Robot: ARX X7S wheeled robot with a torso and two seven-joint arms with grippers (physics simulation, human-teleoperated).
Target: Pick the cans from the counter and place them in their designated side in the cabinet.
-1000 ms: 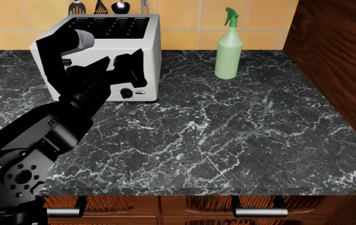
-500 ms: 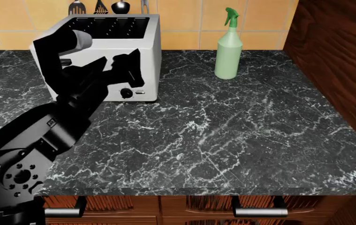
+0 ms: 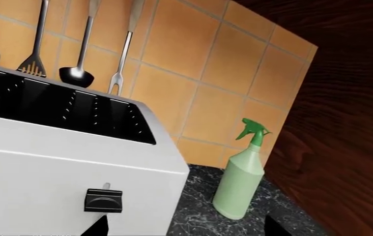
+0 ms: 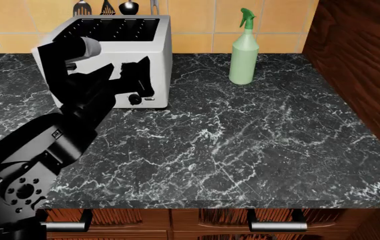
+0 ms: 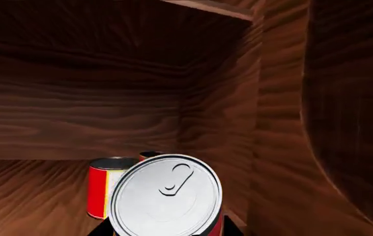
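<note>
Our left gripper [image 4: 135, 75] hangs over the black counter [image 4: 243, 145] in front of the toaster [image 4: 146, 45], jaws apart and empty. A spray bottle [image 4: 244, 50] stands near the tiled wall [image 3: 193, 73], where utensils [image 3: 74, 73] hang. Inside the wooden cabinet [image 5: 74, 98], a can [image 5: 165, 196] fills our right wrist view, lid facing us; whether the fingers clamp it we cannot tell. A red-and-yellow can [image 5: 102, 189] stands behind it.
</note>
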